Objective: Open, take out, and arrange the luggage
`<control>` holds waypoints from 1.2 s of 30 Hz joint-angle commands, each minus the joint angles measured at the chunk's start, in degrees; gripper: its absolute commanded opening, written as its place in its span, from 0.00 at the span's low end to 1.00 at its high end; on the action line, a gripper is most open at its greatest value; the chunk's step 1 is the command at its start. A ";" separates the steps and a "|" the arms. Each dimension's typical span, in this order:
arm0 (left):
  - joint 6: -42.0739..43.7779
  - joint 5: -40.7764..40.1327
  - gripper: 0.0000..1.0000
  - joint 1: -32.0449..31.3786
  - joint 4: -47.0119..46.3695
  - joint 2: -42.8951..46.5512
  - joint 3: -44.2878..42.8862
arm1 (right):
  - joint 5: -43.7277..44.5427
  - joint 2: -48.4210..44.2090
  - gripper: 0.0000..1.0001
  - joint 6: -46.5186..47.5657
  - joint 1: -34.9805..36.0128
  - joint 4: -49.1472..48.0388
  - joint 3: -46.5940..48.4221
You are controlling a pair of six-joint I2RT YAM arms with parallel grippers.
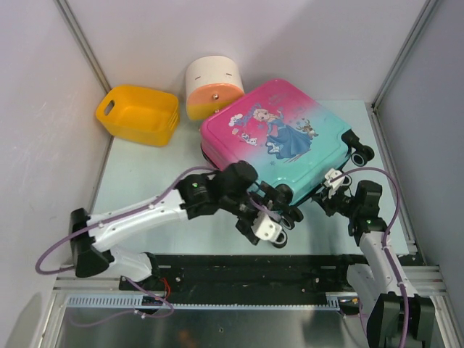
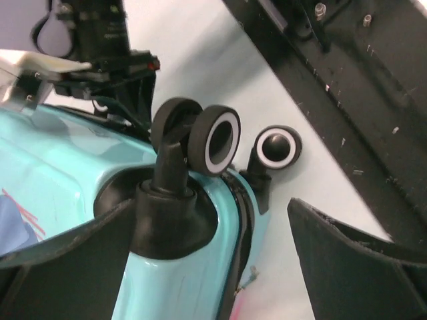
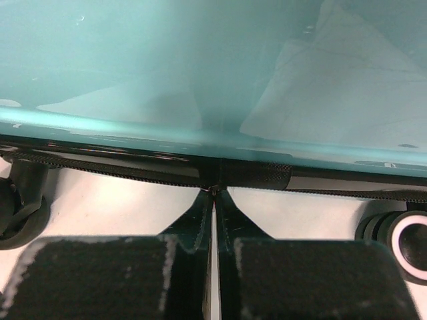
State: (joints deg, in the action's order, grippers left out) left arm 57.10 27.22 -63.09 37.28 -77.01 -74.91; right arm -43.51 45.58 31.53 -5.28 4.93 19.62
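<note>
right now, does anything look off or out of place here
Nothing is spilled or broken. The suitcase lies flat, shut and askew, turned diagonal to the table edges.

- Left arm (image 1: 138, 216): white links, black joints, one small green light, white block at wrist
- Right arm (image 1: 382, 255): same white and black
- Purple cable (image 1: 52, 246) running along each arm
- Right gripper (image 3: 213, 192): black fingers, rough dark pads on them

Robotics lab test cell, white wall panels (image 1: 290, 36) in aluminium profile posts (image 1: 81, 43), pale tabletop (image 1: 138, 181), left arm (image 1: 141, 216) and right arm (image 1: 380, 252) bolted to a black base plate (image 1: 254, 270), slotted aluminium rail (image 1: 232, 299), children's suitcase (image 1: 290, 123), yellow plastic basket (image 1: 138, 116) and round drawer box (image 1: 214, 87) as props
</note>
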 commanded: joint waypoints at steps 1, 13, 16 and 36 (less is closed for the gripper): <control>11.37 -8.41 1.00 -3.70 2.19 -5.68 -6.72 | 0.96 -1.37 0.00 0.02 -0.08 -0.01 1.39; 12.77 -10.88 1.00 -6.61 2.01 -13.60 -10.78 | 4.39 2.22 0.01 -3.83 4.84 -7.55 -0.28; 12.77 -10.79 0.99 -6.61 2.10 -15.18 -11.39 | 5.27 3.81 0.04 -5.51 5.28 -10.02 -0.80; 13.56 -8.67 0.66 -6.70 2.10 -19.05 -12.01 | 8.89 2.77 0.00 -4.02 5.64 -10.82 -2.22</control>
State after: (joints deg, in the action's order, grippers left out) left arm 68.71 17.12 -69.52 39.77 -96.16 -86.06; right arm -35.33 49.84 27.22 1.91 -4.67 17.06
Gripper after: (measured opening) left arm 0.765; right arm 0.019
